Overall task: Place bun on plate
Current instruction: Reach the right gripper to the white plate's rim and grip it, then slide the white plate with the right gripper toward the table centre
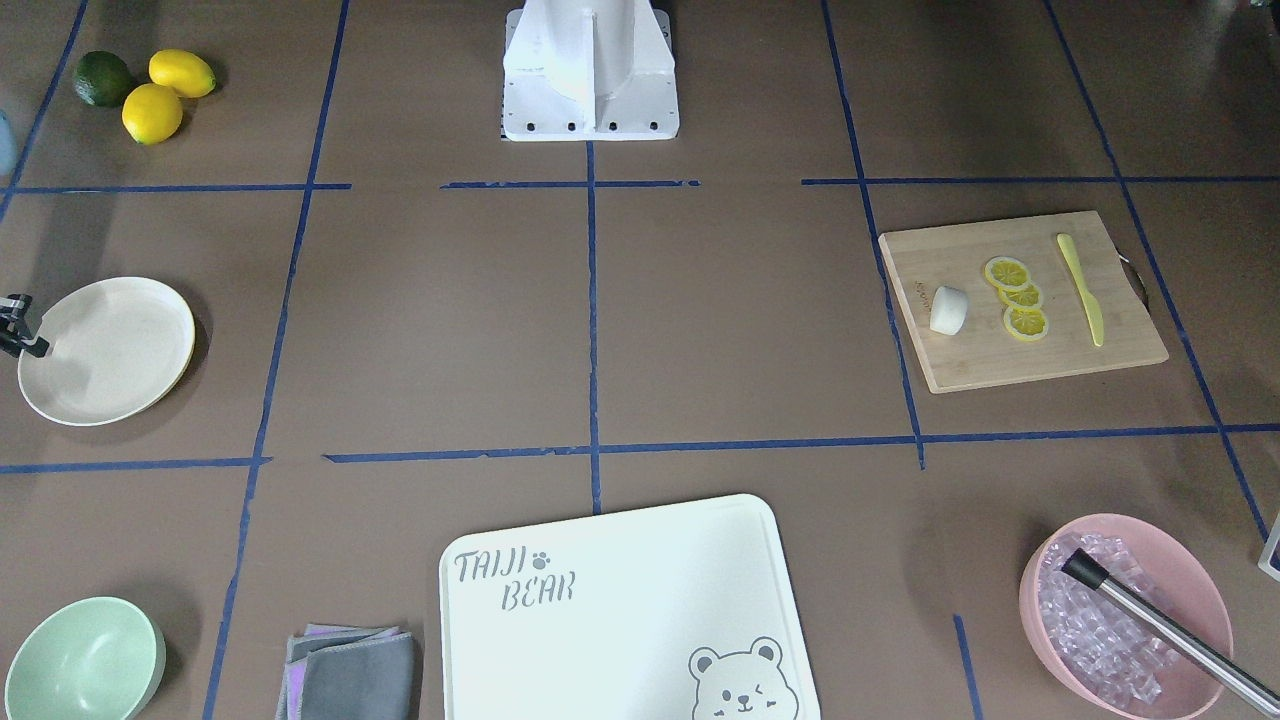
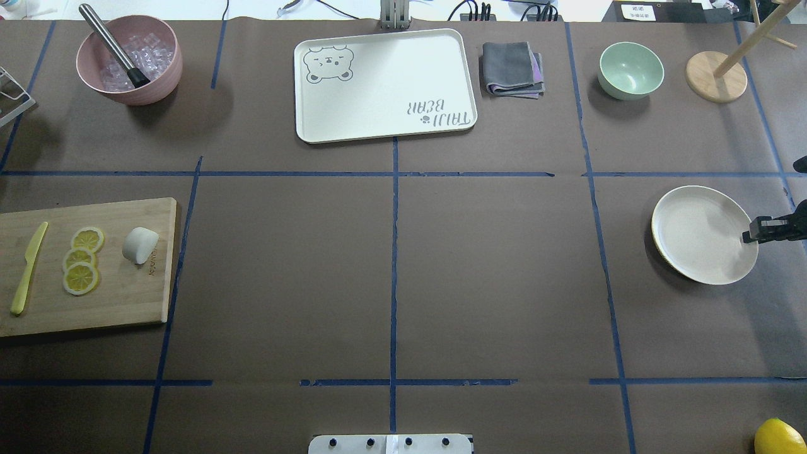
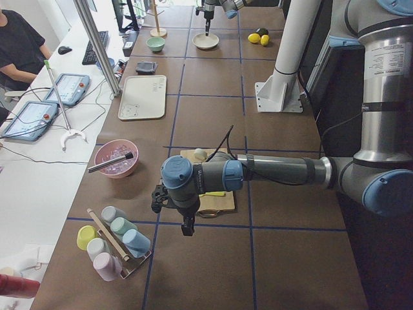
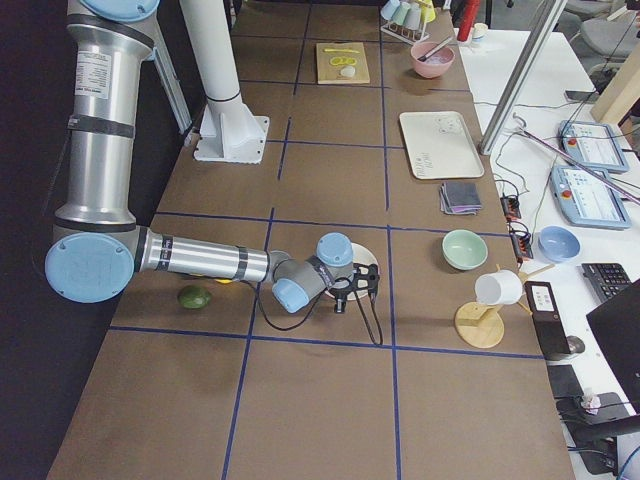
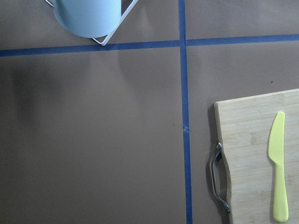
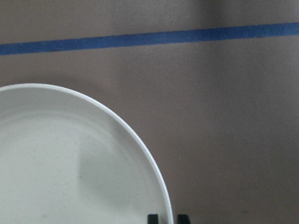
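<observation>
Firstly, bun (image 2: 140,244): you find it lying on the wooden board (image 2: 126,302), on the robot's left part of the bench (image 2: 391,265), just beside the lemon slices (image 2: 81,260).
Plate (image 2: 693,252): it sits on the robot's right part of the bench, well apart from the bun.
Right tool (image 2: 748,237): its two black fingertips stand at the plate's rim, one on each side of it; they are still closing, not yet clenched on it.
Left tool (image 3: 187,227): it hangs pointing down over the bench, near the board's handle end; only the side view shows it, so you cannot tell if it is released or clenched.
Yellow knife (image 2: 28,268): on the same board, beyond the slices from the bun.
</observation>
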`<action>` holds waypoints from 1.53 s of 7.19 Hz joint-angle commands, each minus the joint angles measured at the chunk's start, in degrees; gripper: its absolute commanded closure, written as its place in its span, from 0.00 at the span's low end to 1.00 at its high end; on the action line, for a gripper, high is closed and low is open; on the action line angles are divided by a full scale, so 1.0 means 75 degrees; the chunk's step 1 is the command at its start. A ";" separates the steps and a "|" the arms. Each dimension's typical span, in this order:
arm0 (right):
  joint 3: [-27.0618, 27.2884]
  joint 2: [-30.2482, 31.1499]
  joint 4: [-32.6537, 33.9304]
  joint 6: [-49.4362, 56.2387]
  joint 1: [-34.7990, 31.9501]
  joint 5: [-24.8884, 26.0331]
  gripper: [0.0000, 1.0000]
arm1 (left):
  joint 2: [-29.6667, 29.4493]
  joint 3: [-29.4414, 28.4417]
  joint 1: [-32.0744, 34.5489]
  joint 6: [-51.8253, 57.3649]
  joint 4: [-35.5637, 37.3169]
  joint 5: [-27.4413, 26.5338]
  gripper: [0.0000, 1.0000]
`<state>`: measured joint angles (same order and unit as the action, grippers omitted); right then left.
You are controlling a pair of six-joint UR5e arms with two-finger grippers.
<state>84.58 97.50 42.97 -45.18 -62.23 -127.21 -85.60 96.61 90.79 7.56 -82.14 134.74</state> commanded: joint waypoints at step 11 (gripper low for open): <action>0.1836 -0.2882 0.0536 -0.5596 0.3076 0.1791 1.00 | 0.0012 0.0068 0.0012 -0.0023 -0.0157 0.0012 0.00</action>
<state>98.34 80.40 44.75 -81.31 -45.43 -120.46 -85.53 97.11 90.87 7.38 -83.32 134.82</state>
